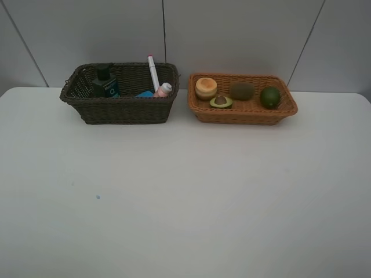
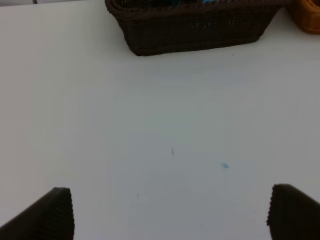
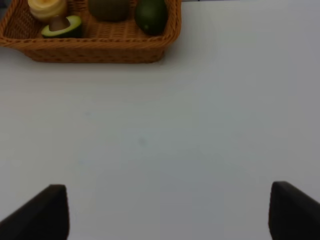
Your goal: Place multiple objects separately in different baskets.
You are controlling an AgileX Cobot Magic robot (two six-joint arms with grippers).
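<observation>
I see the dark brown basket (image 1: 120, 103) holding the pump bottle (image 1: 105, 83), marker (image 1: 153, 72), pink bottle (image 1: 164, 89) and blue eraser (image 1: 144, 94). The tan basket (image 1: 242, 110) holds the bread bun (image 1: 206, 87), avocado half (image 1: 221, 102), kiwi (image 1: 242, 91) and whole avocado. My left gripper (image 2: 170, 212) and right gripper (image 3: 167, 210) both hang spread apart, empty, over the white table (image 1: 185, 197).

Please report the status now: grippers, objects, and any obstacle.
Left gripper open, empty. Right gripper open, empty. Four items in dark basket, four items in tan basket. Nothing in the way.
</observation>
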